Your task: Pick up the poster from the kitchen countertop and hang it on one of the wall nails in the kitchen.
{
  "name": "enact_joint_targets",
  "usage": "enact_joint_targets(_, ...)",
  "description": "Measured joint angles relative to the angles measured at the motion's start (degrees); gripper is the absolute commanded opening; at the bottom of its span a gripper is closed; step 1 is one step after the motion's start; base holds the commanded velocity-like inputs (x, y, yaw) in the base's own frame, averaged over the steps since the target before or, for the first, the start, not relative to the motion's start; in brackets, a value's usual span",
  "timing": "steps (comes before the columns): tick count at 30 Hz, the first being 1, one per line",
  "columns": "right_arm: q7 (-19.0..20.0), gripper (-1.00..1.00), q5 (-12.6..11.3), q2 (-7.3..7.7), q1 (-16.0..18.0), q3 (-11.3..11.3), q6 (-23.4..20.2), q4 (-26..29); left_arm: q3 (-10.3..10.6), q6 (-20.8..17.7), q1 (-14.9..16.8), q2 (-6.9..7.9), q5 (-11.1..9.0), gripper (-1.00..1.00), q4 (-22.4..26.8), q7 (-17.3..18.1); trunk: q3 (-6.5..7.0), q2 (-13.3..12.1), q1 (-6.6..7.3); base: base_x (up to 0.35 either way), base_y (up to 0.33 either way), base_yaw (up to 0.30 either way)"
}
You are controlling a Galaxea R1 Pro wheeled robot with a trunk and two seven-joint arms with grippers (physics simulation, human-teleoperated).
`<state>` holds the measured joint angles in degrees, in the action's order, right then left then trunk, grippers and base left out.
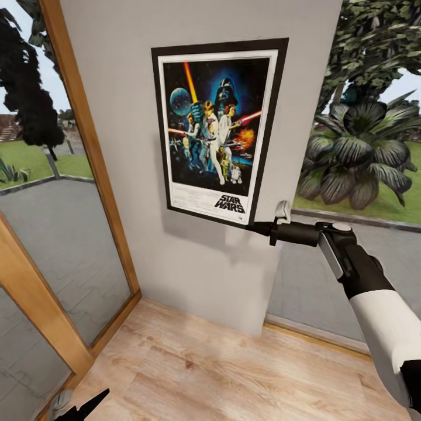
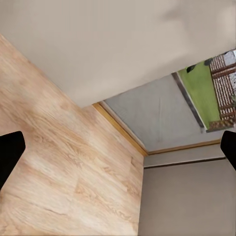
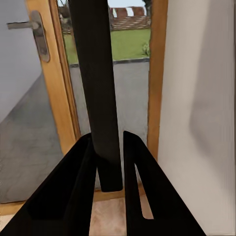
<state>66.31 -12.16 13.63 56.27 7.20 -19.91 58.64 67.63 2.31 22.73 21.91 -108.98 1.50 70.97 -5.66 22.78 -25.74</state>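
Poster (image 1: 217,128) held upright against grey wall (image 1: 117,88), long axis vertical | right claw (image 1: 255,225) clenched on its lower right corner, reaching from the right | left claw (image 2: 118,147) released, low near wooden floor (image 1: 204,368) | nail not discernible

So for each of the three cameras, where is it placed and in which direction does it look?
Head view: from the robot's head, down at the wall, the poster and the right end effector on its lower corner.
Left wrist view: along dark fingertips, at wooden floor.
Right wrist view: along the fingers closed on the poster's black frame edge.
Head and right wrist views share the poster and wall.
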Motion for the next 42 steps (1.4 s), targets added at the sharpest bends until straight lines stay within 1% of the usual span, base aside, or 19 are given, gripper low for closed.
enact_joint_targets(4,-0.1,-1.00,0.0,-0.25,0.0,-0.1,0.0,-2.2,0.0,0.0,0.0,0.02,0.0,1.00,0.0,0.0,0.00,0.0,-0.01,0.036,0.000,0.000)
enact_joint_targets(9,-0.3,-1.00,0.0,-0.47,0.0,-0.2,0.0,-3.0,-0.1,0.0,0.0,0.02,0.0,1.00,0.0,0.0,0.00,0.0,-0.01,0.009,0.000,0.000)
enact_joint_targets(18,-0.4,-1.00,-0.1,-0.51,0.0,-0.1,0.0,-3.1,-0.1,0.0,0.0,0.02,0.0,1.00,0.0,0.0,0.00,0.0,0.00,0.016,0.000,0.000)
enact_joint_targets(34,-0.5,-1.00,0.0,-0.60,0.0,-0.1,-0.1,-3.1,-0.1,0.0,0.0,0.04,0.0,1.00,0.0,0.0,0.00,0.0,0.00,0.121,0.001,0.000)
enact_joint_targets(42,-0.5,-1.00,0.0,-0.68,0.1,-0.1,-0.2,-3.1,-0.1,0.0,0.0,0.20,-0.1,1.00,0.0,0.0,0.00,0.0,0.00,0.126,0.101,0.000)
